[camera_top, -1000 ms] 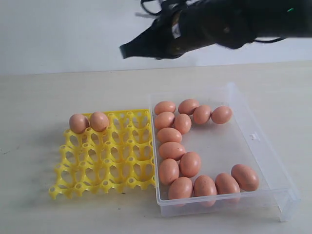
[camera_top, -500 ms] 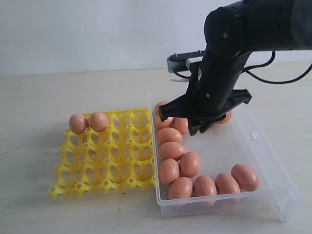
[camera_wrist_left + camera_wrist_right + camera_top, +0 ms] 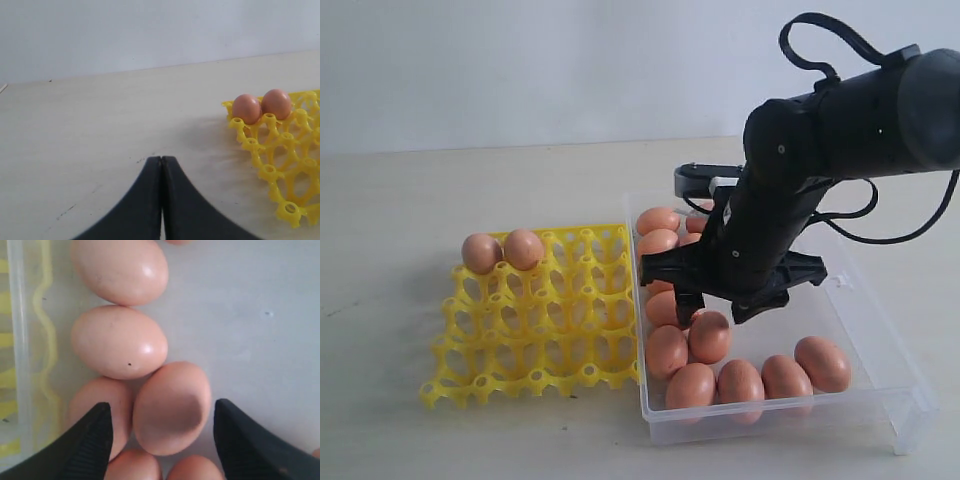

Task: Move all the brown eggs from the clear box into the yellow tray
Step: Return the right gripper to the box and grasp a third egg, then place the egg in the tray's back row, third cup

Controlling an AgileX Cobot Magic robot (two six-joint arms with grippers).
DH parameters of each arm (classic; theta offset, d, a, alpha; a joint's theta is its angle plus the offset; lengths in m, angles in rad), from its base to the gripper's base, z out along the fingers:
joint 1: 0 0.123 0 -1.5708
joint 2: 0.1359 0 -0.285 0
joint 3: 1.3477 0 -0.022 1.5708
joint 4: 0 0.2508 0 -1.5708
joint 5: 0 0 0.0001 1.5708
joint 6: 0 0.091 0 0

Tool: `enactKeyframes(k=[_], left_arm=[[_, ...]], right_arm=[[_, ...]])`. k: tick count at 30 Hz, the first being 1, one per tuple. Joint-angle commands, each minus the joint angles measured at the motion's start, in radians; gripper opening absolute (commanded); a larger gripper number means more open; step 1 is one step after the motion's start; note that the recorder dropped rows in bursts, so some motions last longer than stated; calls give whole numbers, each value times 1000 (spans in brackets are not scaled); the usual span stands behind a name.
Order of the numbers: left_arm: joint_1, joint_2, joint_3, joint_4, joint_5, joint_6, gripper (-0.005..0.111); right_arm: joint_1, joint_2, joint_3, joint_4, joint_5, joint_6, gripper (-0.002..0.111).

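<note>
The clear box (image 3: 865,330) holds several brown eggs (image 3: 740,382); part of them is hidden behind my right arm. My right gripper (image 3: 715,300) hangs open inside the box, just above one egg (image 3: 172,407) that lies between its spread fingers (image 3: 90,440), apart from both. The yellow tray (image 3: 535,330) lies left of the box with two brown eggs (image 3: 502,250) in its far left cups; these two eggs (image 3: 261,106) also show in the left wrist view. My left gripper (image 3: 161,161) is shut and empty, well above bare table left of the tray (image 3: 280,150).
The box wall (image 3: 20,340) runs close beside the gripper's one finger, with neighbouring eggs (image 3: 119,342) tightly packed around the one between the fingers. A pale wall rises behind the table. The table (image 3: 100,130) is bare wood-coloured surface around the left gripper.
My right arm has swung in from the top and come down into the clear box, ending low over the eggs by its left wall. The eggs and tray have not moved.
</note>
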Motion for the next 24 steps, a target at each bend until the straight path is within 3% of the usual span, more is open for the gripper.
enactKeyframes(k=[1,9,11,17,22,23,24], left_arm=[[-6,3,-5,-5,-4,-1,0],[-6,3,-5,-5,-4,-3,0],[-6,3,-5,-5,-4,-3,0],[-6,3,-5,-5,-4,-1,0],[-6,3,-5,-5,-4,-1,0],[-6,3,-5,-5,-4,-3,0],[-6,3,-5,-5,-4,-3,0]], right_arm=[[-3,42,7,9,-39,8,58],[-3,97,8,-11,-60,14,54],[-3,106,8,-22,-61,17,45],[-3,93,8,-90,-59,16,1],[-3,-22,9,-125,-98,-16,0],[-3,-58,16,-124,-161,-47,0],[12,-121,38,-111,-338,-119,0]])
